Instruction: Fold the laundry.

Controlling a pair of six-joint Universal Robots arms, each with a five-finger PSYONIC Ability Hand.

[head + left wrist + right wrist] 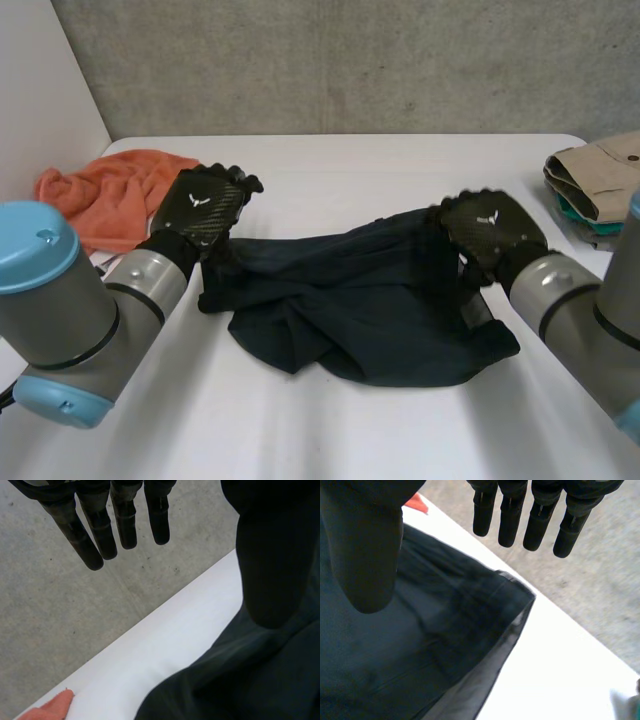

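Head view, dark garment point(370, 310): soft, creased cloth lay crumpled in a wide heap at the middle of the frame, on the smooth white table point(330, 440).
Head view, left hand point(205, 205): black with a woven-pattern back, at the garment's left end; its fingertips were hard to make out here.
Head view, right hand point(490, 235): lay over the garment's upper right edge, its underside hidden.
Head view, orange towel point(110, 195): nubby and bunched at the upper left, partly hidden behind the left arm point(60, 300).
Head view, folded tan stack point(595, 175): at the right edge, cut off by the frame.
Left wrist view, left hand point(100, 530): fingers were straight and wide of the thumb, holding nothing. The dark garment point(240, 680) lay in smooth folds under the thumb, and a tip of orange towel point(50, 710) sat apart on the table point(165, 650).
Right wrist view, right hand point(540, 520): fingers were straight and wide of the thumb, gripping nothing. The dark garment point(420, 655) lay under the palm, with a stitched hem and a paler grey edge, and its corner lay near the fingertips.
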